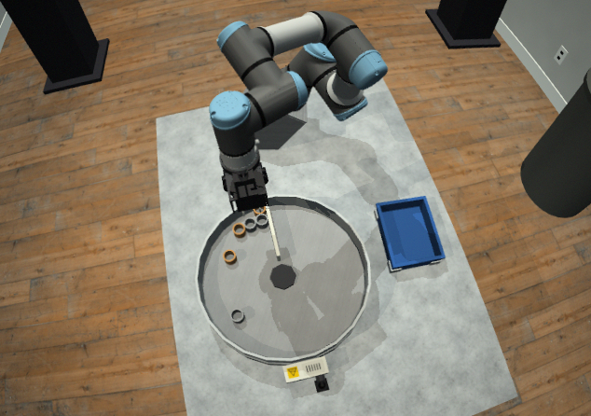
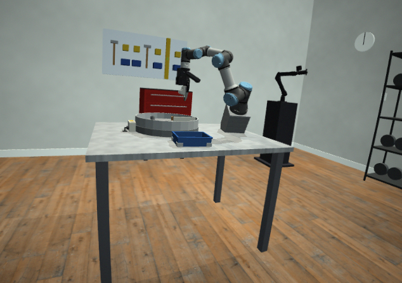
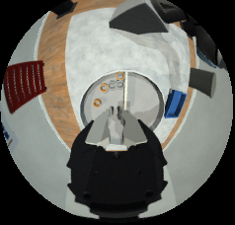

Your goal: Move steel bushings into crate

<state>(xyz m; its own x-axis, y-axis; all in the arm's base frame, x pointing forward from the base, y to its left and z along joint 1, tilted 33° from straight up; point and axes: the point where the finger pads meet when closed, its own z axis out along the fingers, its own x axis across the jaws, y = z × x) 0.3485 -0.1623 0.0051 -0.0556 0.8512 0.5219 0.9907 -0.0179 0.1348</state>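
Crate (image 1: 405, 229) (image 2: 193, 141) (image 3: 175, 103) contains no bushings; both transfers remain. Three steel bushings (image 1: 250, 229) (image 2: 152, 117) (image 3: 113, 88) are seen on the turntable (image 1: 248, 287) (image 2: 162, 124) (image 3: 145, 94): two near eleven o'clock, one near eight. The gripper (image 1: 245, 191) (image 2: 185, 98) (image 3: 116, 107) is closed, unladen.

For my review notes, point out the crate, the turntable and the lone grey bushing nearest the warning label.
Crate (image 1: 411, 229) (image 2: 194, 141) (image 3: 175, 105): top, inner floor; exterior, front wall; wrist, inside.
Turntable (image 1: 324, 258) (image 2: 165, 124): top, disc; exterior, outer wall.
Bushing (image 1: 232, 316): top, ring's edge.
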